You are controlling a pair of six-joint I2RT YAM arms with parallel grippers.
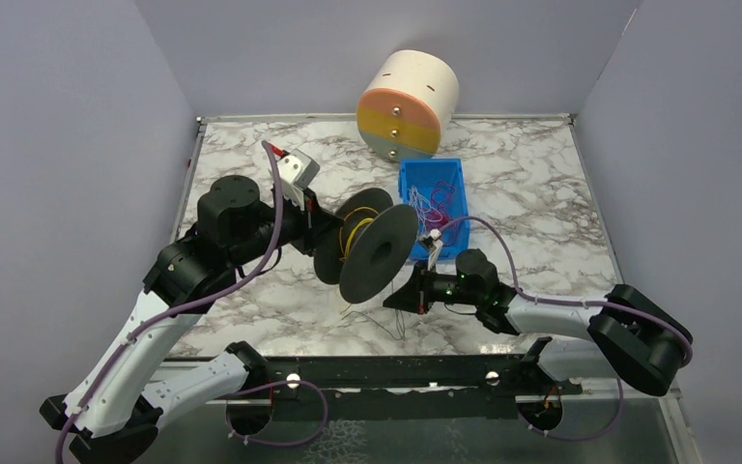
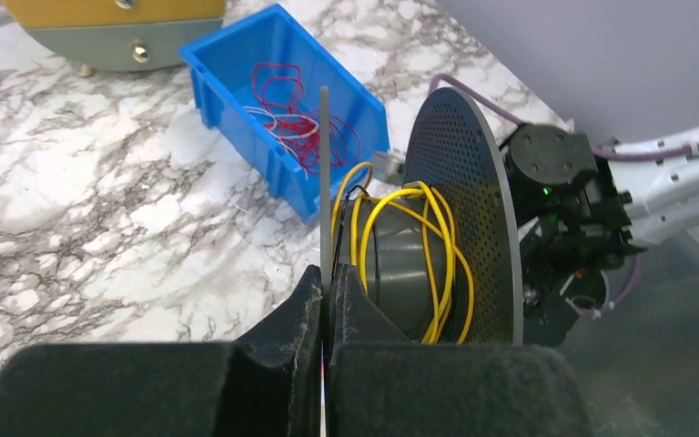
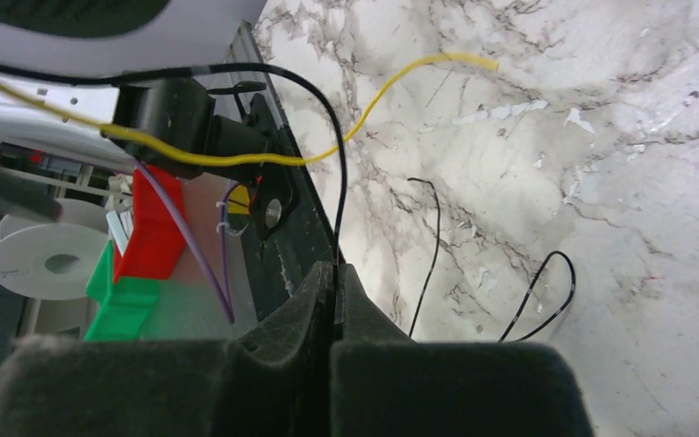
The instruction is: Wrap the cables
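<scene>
A dark grey spool [image 1: 377,253] with two flanges is held off the table by one flange. My left gripper [image 2: 328,282] is shut on the thin edge of the spool's near flange [image 2: 325,182]; it also shows in the top view [image 1: 317,224]. A yellow wire [image 2: 437,246] is looped loosely round the spool's hub, beside a perforated flange [image 2: 464,228]. My right gripper [image 3: 335,273] is shut on a thin black wire [image 3: 328,118] that arcs up towards the spool; it sits just below the spool in the top view [image 1: 398,296]. The yellow wire's free end [image 3: 391,82] hangs over the marble table.
A blue bin [image 1: 433,203] behind the spool holds tangled red and white wires [image 2: 282,109]. A big cream, orange and yellow drum [image 1: 406,104] lies at the back. More black wire [image 3: 546,291] lies on the table. A black rail [image 1: 396,372] runs along the front edge.
</scene>
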